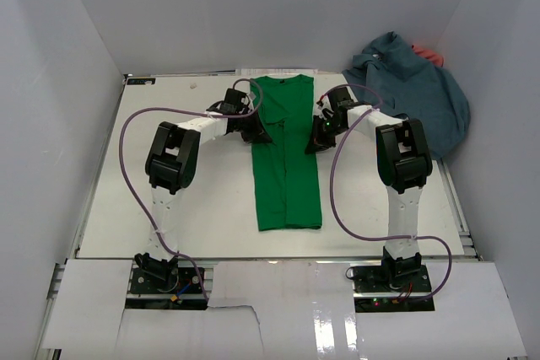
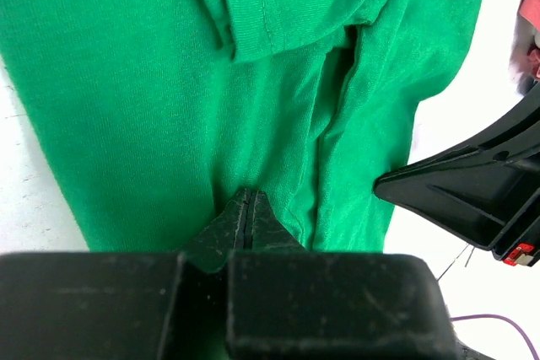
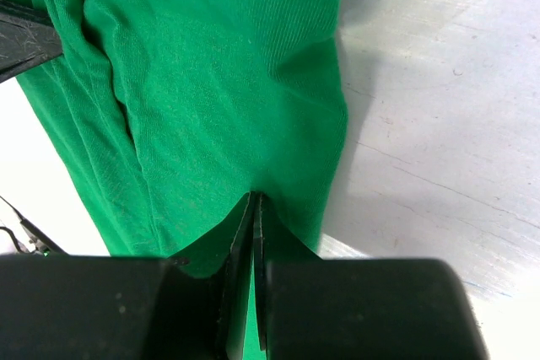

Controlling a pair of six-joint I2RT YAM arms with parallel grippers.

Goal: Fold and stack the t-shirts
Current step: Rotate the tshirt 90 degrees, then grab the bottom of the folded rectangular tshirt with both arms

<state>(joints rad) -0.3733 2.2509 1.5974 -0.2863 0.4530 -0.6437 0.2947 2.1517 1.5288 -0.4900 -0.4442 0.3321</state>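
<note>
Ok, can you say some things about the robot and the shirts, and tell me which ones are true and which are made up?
1. The green t-shirt lies as a long narrow strip on the table. True.
2. The left fingers are wide open. False: they are shut, pinching the green t-shirt.
3. The right fingers pinch the green t-shirt too. True.
4. The blue-grey t-shirt is neatly folded. False: it lies crumpled at the far right corner.
5. The red t-shirt lies on the green one. False: only a bit of it peeks out behind the blue-grey t-shirt.
</note>
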